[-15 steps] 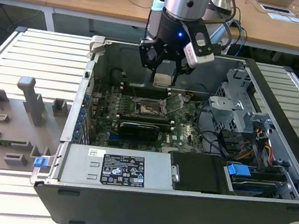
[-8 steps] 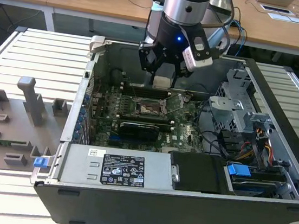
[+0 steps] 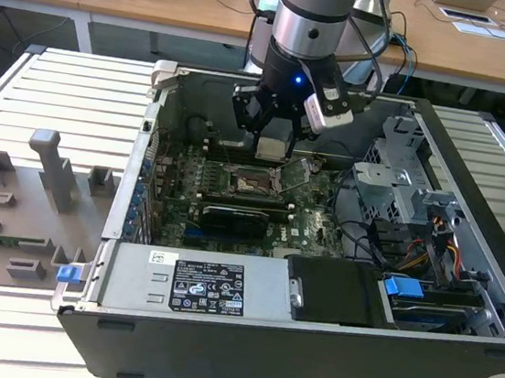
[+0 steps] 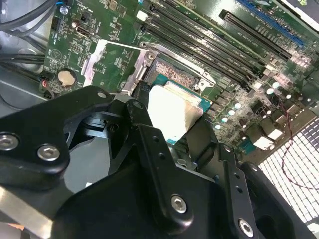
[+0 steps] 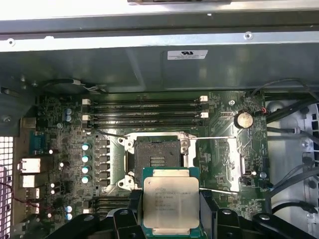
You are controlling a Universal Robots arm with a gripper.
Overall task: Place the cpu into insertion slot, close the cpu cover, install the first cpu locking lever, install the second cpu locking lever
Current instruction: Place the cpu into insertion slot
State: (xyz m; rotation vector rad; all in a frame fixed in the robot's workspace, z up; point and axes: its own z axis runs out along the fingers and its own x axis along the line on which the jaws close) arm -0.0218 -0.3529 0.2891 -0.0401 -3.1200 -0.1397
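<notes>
Your end effector clamps the cpu above the insertion slot — any tilt or offset could jam it, damaging the socket.

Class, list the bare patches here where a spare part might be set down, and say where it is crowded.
Free: the slatted table beyond the grey fixture board, and the slats at the exterior view's right of the case. Crowded: inside the case, with cables, the drive cage, and the claw holding the cpu near the insertion slot.
</notes>
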